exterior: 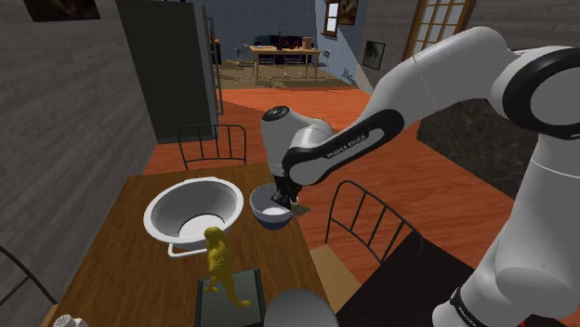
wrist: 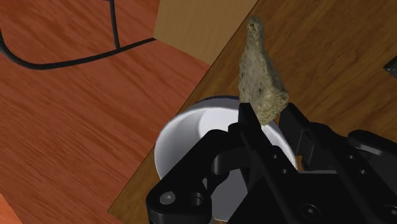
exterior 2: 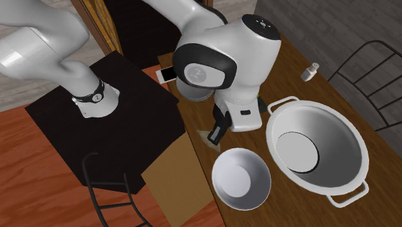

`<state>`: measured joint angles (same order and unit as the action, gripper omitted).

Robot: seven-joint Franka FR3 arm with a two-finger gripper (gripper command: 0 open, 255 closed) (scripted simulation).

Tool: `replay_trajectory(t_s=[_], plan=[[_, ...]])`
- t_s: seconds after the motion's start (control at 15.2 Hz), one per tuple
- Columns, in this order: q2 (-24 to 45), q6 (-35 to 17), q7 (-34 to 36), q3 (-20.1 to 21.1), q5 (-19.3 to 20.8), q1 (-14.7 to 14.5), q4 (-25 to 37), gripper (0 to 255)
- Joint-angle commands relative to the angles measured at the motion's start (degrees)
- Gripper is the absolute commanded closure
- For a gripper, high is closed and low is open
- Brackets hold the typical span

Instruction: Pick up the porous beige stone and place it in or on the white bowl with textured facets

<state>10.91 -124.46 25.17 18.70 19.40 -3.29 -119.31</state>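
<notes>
Item: one-arm set-up at a wooden tabletop (exterior: 121,265).

- Hand (wrist: 270,118): fingers closed part-way onto the stone (wrist: 259,70), gripping its broad end. The narrow end points away from the hand.
- Stone: beige and pitted, held just above the bowl (exterior: 270,215) at its rim. In the wrist view it lies over bare tabletop beside the bowl.
- Bowl: white, standing near the tabletop's edge on the stand's side.
- Pan (exterior: 167,200): large, white, two-handled, just beside the bowl.
- Figurine (exterior: 219,260): yellow, upright on a dark block (exterior: 228,305), nearer the shoulder camera.
- Bottle (exterior 2: 310,71): small, on the tabletop beyond the pan in the second exterior view.
- Stand (exterior 2: 122,122): black box, against the tabletop.
- Chairs: black wire backs, one at the far end (exterior: 212,144), one at the side (exterior: 367,218).
- Floor (exterior: 446,200): orange-red boards.
- Room: grey plank wall (exterior: 65,102) at the shoulder view's left; a far table (exterior: 279,54) in a room beyond.
</notes>
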Motion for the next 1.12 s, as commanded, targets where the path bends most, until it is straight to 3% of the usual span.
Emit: replay_trajectory(t_s=[0.0, 0.53, 1.06], plan=[[-1.26, 0.27, 0.78, 0.59, -0.55, -0.52, -1.14, 255], [-7.97, 0.42, 8.91, 5.54, -4.06, -5.50, -9.03, 255], [-11.80, 1.94, 17.81, 11.30, -7.99, -11.23, -12.65, 255]])
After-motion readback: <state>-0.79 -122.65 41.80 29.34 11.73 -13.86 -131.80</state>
